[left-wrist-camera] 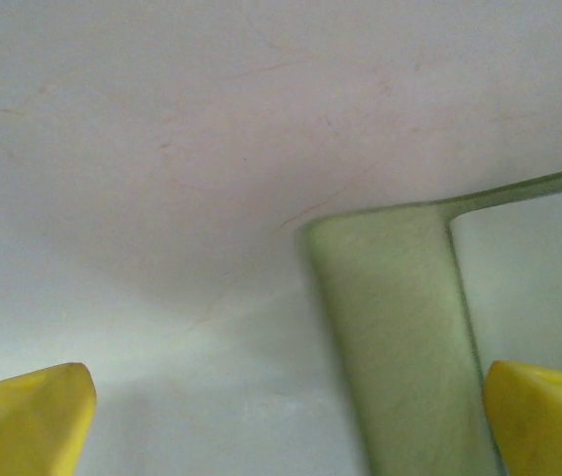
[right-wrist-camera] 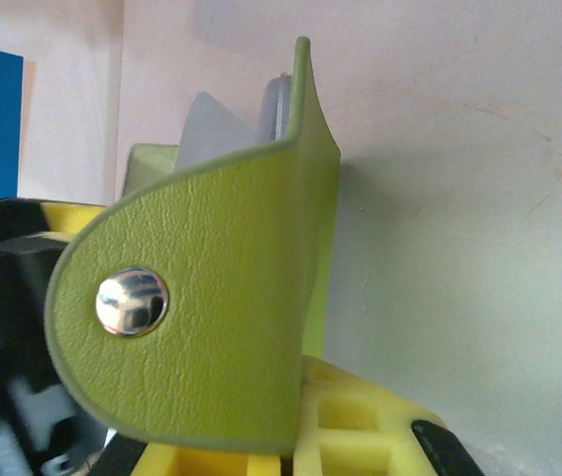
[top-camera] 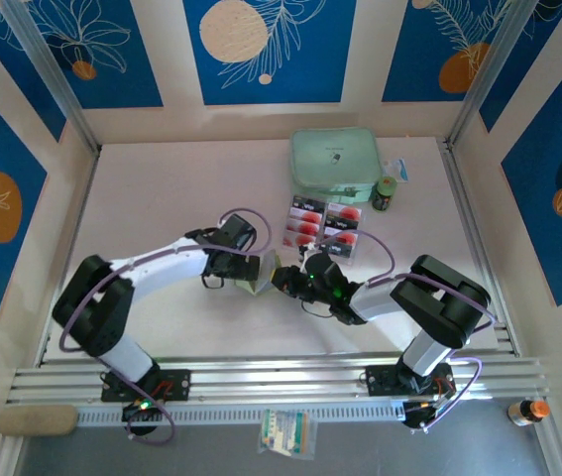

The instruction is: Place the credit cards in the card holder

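The olive-green card holder (top-camera: 262,274) stands on edge at mid-table between my two grippers. My right gripper (top-camera: 286,280) is shut on its lower edge; in the right wrist view the snap tab (right-wrist-camera: 132,302) curves up from my yellow fingers (right-wrist-camera: 360,426). Pale sheets (right-wrist-camera: 211,124) poke up behind the flap, and I cannot tell whether they are cards. My left gripper (top-camera: 244,266) is open, with the holder's green edge (left-wrist-camera: 390,337) inside its wide-apart fingertips (left-wrist-camera: 23,421). Several credit cards (top-camera: 306,210) with red marks lie in a clear tray behind the grippers.
A larger mint-green case (top-camera: 335,162) lies at the back, with a small dark bottle (top-camera: 386,193) to its right. The clear tray (top-camera: 345,250) sits just behind my right gripper. Metal rails (top-camera: 281,382) run along the near edge.
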### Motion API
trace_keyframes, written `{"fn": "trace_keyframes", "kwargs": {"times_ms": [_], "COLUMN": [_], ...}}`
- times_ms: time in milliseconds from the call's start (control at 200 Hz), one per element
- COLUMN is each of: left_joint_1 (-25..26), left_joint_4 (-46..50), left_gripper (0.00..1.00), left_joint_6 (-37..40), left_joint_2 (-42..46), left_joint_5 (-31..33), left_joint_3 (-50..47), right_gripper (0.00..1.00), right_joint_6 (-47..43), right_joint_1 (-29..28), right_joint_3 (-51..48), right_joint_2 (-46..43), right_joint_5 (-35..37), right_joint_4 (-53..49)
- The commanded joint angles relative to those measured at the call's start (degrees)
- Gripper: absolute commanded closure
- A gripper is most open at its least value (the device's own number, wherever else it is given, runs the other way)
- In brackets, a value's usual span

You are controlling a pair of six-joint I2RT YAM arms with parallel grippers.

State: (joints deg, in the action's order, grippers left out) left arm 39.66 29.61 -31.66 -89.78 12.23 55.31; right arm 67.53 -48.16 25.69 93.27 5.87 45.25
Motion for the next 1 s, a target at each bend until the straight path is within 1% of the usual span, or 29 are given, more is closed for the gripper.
{"fn": "trace_keyframes", "kwargs": {"times_ms": [0, 155, 415, 725, 990], "left_joint_1": [0.2, 0.2, 0.4, 1.2, 1.6], "left_joint_4": [-7.5, -10.9, -12.4, -12.5, -12.2], "left_gripper": [0.0, 0.0, 0.0, 0.0, 0.0], "left_joint_6": [-4.1, -4.4, -2.7, -0.7, 0.7], "left_joint_2": [5.7, 8.0, 5.5, 4.2, 2.5], "left_joint_5": [-0.4, -3.2, -7.5, -8.3, -7.7], "left_joint_3": [-1.7, -1.8, -1.0, -2.3, -3.3], "right_gripper": [1.0, 1.0, 1.0, 1.0, 1.0], "right_joint_6": [-0.2, -0.5, -0.6, -0.7, -0.7], "right_joint_1": [-0.4, -0.5, -0.8, -0.9, -1.0], "right_joint_3": [-0.2, 0.2, 0.7, 1.1, 1.5], "right_joint_2": [-0.6, -0.5, 0.0, 0.1, 0.3], "right_joint_5": [1.8, 1.8, 1.6, 1.7, 1.6], "right_joint_4": [-0.1, -0.6, -0.7, -0.9, -1.1]}}
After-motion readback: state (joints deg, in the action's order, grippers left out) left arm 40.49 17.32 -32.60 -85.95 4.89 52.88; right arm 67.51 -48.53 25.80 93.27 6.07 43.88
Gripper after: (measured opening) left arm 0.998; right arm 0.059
